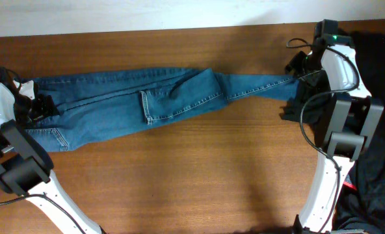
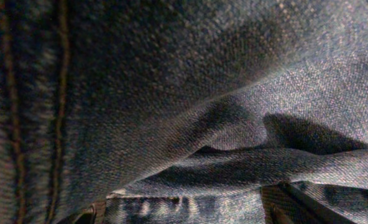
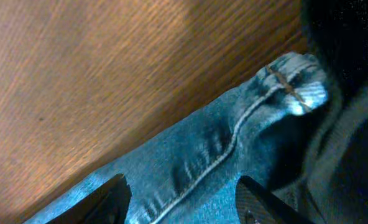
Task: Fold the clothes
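Jeans (image 1: 147, 104) along the table's (image 1: 192, 188) far half, broad bare wood nearside.

Brown wood-grain table (image 1: 199, 182); pale wall (image 1: 147, 13) along far edge; black cloth (image 1: 378, 175) heaped at right

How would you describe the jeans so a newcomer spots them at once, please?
On the brown wooden table, across its far half, lies a long pair of medium-blue denim jeans. Unlike the black fabric heap at the right edge, they are blue with pale seams.
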{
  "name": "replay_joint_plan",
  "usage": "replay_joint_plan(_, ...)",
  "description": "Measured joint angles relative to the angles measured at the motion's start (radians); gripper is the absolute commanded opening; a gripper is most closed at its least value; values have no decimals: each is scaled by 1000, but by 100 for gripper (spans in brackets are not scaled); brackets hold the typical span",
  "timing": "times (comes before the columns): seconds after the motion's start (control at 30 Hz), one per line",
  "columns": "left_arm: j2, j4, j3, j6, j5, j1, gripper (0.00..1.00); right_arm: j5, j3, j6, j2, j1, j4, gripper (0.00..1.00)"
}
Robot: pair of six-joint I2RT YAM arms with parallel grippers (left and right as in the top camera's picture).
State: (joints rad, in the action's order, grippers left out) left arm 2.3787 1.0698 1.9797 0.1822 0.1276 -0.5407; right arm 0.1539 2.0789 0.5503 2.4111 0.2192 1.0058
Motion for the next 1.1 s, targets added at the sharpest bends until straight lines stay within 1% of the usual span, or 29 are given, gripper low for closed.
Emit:
replay_joint_plan(0.03, 0, 0, 0, 0, 0, 0, 79, 0, 0, 0, 4, 0, -4, 46)
replay_joint_plan(0.07, 0, 0, 0, 0, 0, 0, 79, 0, 0, 3, 8, 0, -13, 32)
replay_joint_plan(0.1, 0, 0, 0, 0, 0, 0, 79, -1, 0, -3, 13, 0, -22, 13)
replay_joint_plan(0.13, 0, 0, 0, 0, 0, 0, 79, 0, -2, 3, 18, 0, -35, 4)
replay_joint_plan(0.3, 0, 2, 0, 0, 0, 0, 79, 37, -2, 2, 27, 0, -92, 4)
replay_joint_plan(0.4, 0, 2, 0, 0, 0, 0, 79, 119, -2, -32, 27, -1, -140, 4)
replay_joint_plan(0.47, 0, 2, 0, 0, 0, 0, 79, 206, 12, -85, 27, -1, -175, 4)
replay_joint_plan(0.6, 0, 3, 0, 0, 0, 0, 79, 386, 104, -195, 27, -8, -234, 4)
replay_joint_plan(0.7, 0, 4, 0, 0, 0, 0, 79, 475, 215, -251, 21, -20, -227, 4)
replay_joint_plan(0.8, 0, 4, 0, 0, 1, 0, 79, 488, 310, -282, -4, -32, -127, 5)
replay_joint_plan(0.87, 0, 5, 1, 0, 0, 0, 79, 450, 335, -294, -31, -34, -23, 5)
replay_joint_plan(0.97, 0, 5, 1, 0, 2, 0, 79, 308, 344, -303, -54, -30, 170, 5)
replay_joint_plan(1.03, 0, 5, 1, 0, 2, 0, 79, 192, 317, -288, -54, -29, 279, 4)
replay_joint_plan(1.1, 0, 6, 1, 0, 2, 0, 79, 79, 262, -264, -53, -28, 326, 5)
